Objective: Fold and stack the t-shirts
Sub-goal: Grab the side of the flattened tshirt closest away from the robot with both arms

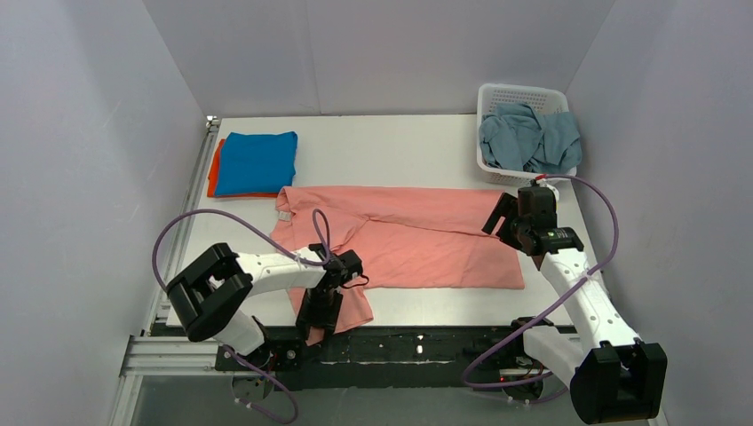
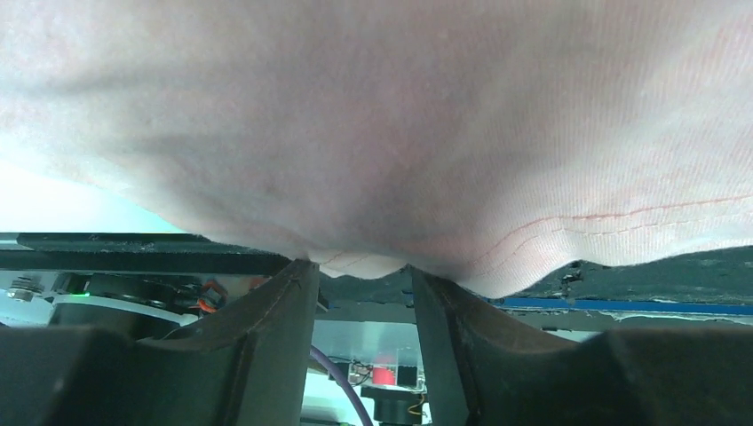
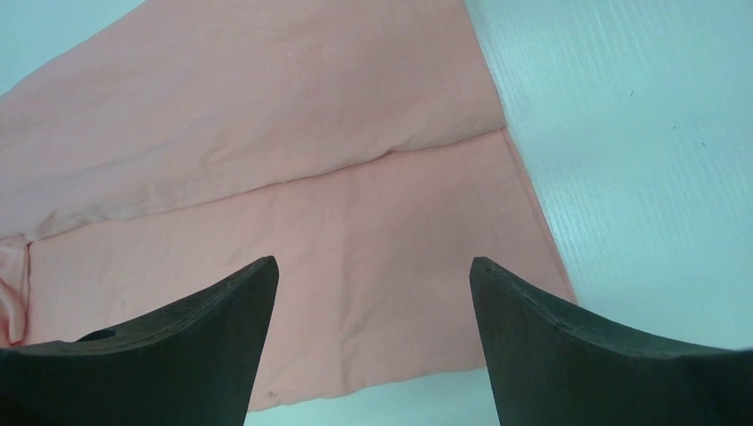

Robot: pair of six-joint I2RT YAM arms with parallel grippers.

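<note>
The salmon-pink t-shirt (image 1: pixel 417 240) lies spread across the table, its lower half folded lengthwise. One sleeve hangs near the front edge. My left gripper (image 1: pixel 318 318) is at that sleeve. In the left wrist view its jaws (image 2: pixel 360 266) stand apart, with the sleeve's hem (image 2: pixel 373 160) draped against the tips and nothing pinched. My right gripper (image 1: pixel 508 222) is open and hovers over the shirt's right hem (image 3: pixel 373 222); its tips (image 3: pixel 373 266) are empty. The bright blue t-shirt (image 1: pixel 257 162) lies folded on the orange one (image 1: pixel 213 169) at the back left.
The white perforated basket (image 1: pixel 524 90) at the back right holds the crumpled dusty grey-blue t-shirt (image 1: pixel 528 138). Purple cables loop from both arms. The black base rail (image 1: pixel 400 351) runs along the front edge under the sleeve.
</note>
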